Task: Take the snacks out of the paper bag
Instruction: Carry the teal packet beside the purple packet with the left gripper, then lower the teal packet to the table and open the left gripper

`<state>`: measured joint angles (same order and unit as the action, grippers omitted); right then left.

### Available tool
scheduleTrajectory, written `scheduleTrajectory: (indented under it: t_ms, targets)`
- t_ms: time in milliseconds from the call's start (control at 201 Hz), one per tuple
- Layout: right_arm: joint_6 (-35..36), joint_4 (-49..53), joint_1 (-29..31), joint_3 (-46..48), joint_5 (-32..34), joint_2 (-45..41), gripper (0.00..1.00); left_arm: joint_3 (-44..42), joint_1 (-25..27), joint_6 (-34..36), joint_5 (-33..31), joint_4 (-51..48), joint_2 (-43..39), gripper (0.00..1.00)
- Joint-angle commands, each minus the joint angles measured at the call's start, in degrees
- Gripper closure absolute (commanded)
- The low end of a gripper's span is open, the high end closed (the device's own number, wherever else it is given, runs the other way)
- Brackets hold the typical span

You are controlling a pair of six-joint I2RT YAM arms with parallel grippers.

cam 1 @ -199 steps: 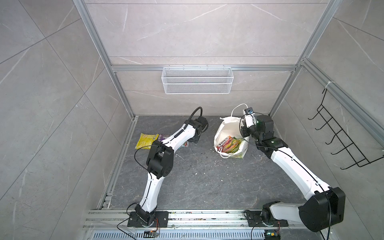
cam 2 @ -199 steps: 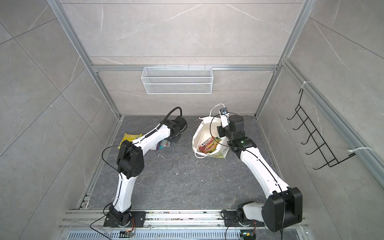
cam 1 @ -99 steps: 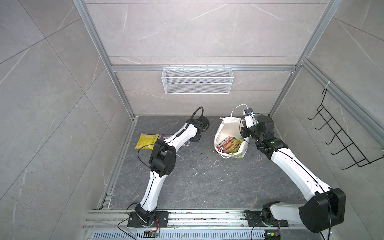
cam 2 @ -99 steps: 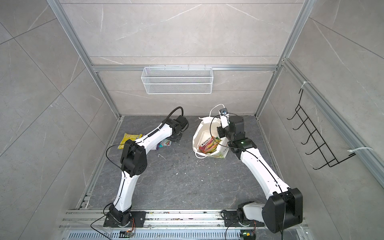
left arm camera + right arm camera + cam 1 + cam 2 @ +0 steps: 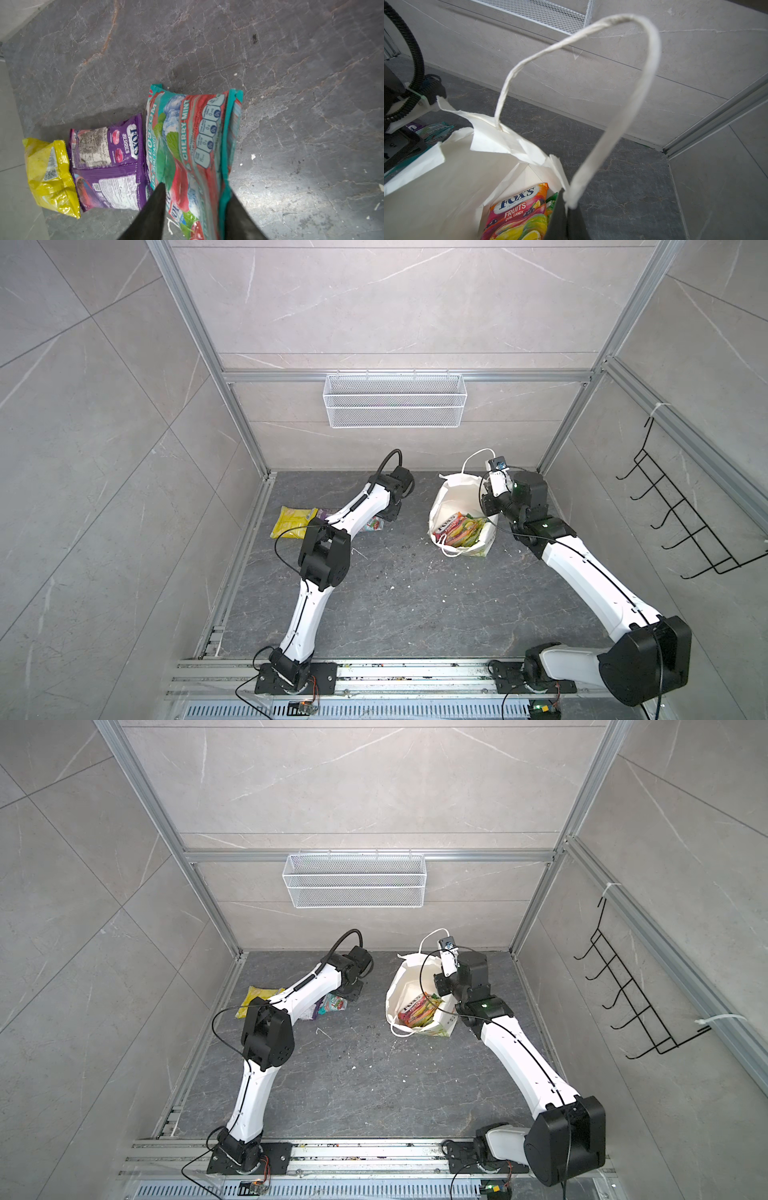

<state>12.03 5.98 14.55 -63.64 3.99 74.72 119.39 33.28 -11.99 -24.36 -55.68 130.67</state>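
**Snacks out, snacks in:** The left gripper (image 5: 195,187) hangs low over a teal-red packet (image 5: 187,145) on the dark stone floor (image 5: 249,52). Its two black fingers (image 5: 154,207) are parted, with the packet's end between them. Whether they touch the wrapper is hard to tell from the wrist view. Just beside that packet lies a purple packet (image 5: 108,164), and next to it a yellow packet (image 5: 49,176). The three lie in a row on the left of both top views. Well apart on the right, the paper bag (image 5: 451,497) gapes open. The right gripper (image 5: 563,209) is pinched tight on its rim where a white cord handle (image 5: 633,104) is anchored. Inside, an orange-red packet (image 5: 517,209) lettered "FOX'S FRUITS" lies face up, with green-yellow packets (image 5: 473,531) tucked beside it.
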Motion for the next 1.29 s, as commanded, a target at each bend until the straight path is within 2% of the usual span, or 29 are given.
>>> scheduleTrajectory:
  t_ms: [0, 244, 289, 368, 577, 602, 627, 771, 1105, 1289]
  targets:
    - [0.08, -4.59, -0.02, -0.08, -1.32, -2.26, 1.0, 2.06, -0.46, 0.3, 1.42, 2.01, -1.51, 0.49]
    - [0.03, -4.22, 0.01, -0.48, -1.37, -1.86, 1.0, 3.33, -0.93, 1.31, 4.32, 3.83, -4.82, 0.47]
    - [0.0, -4.22, 0.03, -0.52, -1.35, -1.88, 1.0, 3.06, -1.02, 1.49, 5.1, 4.66, -5.98, 0.42]
    - [-0.07, -4.22, -0.05, -0.57, -1.39, -1.86, 1.0, 3.39, -1.45, 1.78, 6.38, 5.44, -7.43, 0.41]
    - [-0.86, -3.96, 0.04, -0.7, -2.28, -2.03, 1.0, 1.36, -4.76, 2.61, 11.66, 12.44, -8.11, 0.39]
    - [-1.03, -3.96, 0.01, -0.62, -2.4, -2.11, 1.0, 0.47, -5.15, 2.96, 11.99, 14.08, -7.91, 0.35]
    - [-1.2, -3.88, 0.01, -0.61, -2.68, -2.12, 1.0, -0.15, -5.74, 2.96, 13.01, 15.21, -7.46, 0.32]
    - [-2.2, -3.71, -0.03, -0.44, -3.66, -2.3, 1.0, 1.07, -8.8, 2.0, 19.12, 16.73, -2.69, 0.3]
    - [-3.75, -3.54, -0.02, -0.08, -4.76, -2.21, 1.0, 8.35, -10.06, 3.72, 18.93, 17.14, 9.25, 0.3]
    - [-3.86, -3.58, 0.07, 0.11, -4.95, -2.12, 1.0, 9.75, -10.08, 3.25, 18.78, 16.07, 12.55, 0.3]
